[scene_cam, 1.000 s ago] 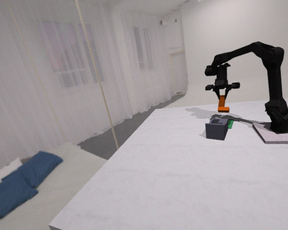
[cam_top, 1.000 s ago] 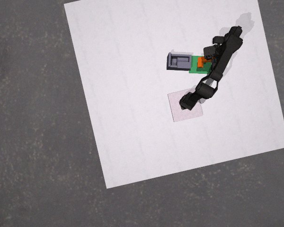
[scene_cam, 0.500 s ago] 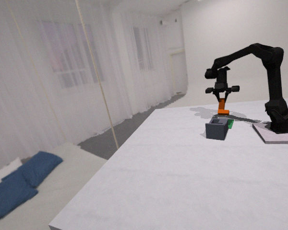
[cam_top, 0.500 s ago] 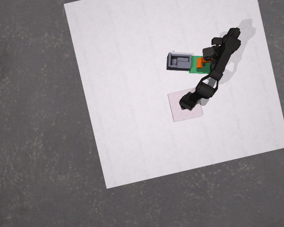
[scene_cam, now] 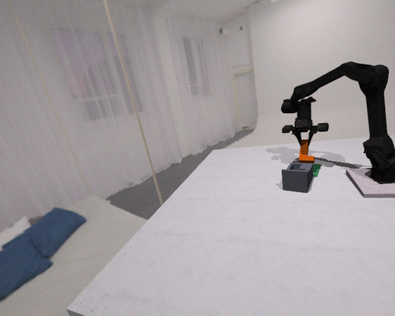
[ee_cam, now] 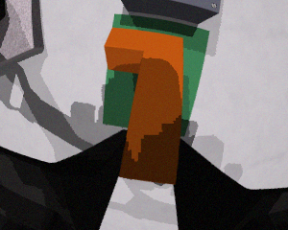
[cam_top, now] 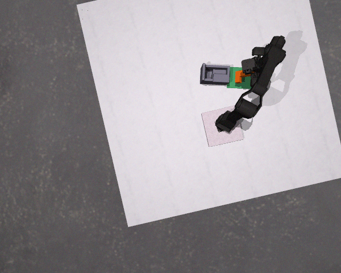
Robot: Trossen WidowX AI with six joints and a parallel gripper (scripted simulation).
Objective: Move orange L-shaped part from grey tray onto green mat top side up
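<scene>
Grey tray [cam_top: 220, 81] [scene_cam: 294, 182] [ee_cam: 175, 9] as landmark. Green mat [cam_top: 233, 83] [scene_cam: 316, 170] [ee_cam: 120, 103] adjoins it. Orange part [cam_top: 238, 77] [scene_cam: 303, 149] [ee_cam: 158, 96] hangs tilted above the mat, beyond the tray, L-end lower. Gripper [cam_top: 250, 73] [scene_cam: 304, 141] [ee_cam: 151, 140] clamped on its plain end. Risks: released at this slant, it could drop and flip; lowered steeply, the L-end lands first and may twist in the pinch; drifting trayward, it could catch the rim.

Top looks down on the whole bench [cam_top: 165, 117] [scene_cam: 224, 237]; exterior slants across it from one side; wrist peers close — all share the tray [cam_top: 221, 77] [scene_cam: 294, 180] [ee_cam: 173, 9].
</scene>
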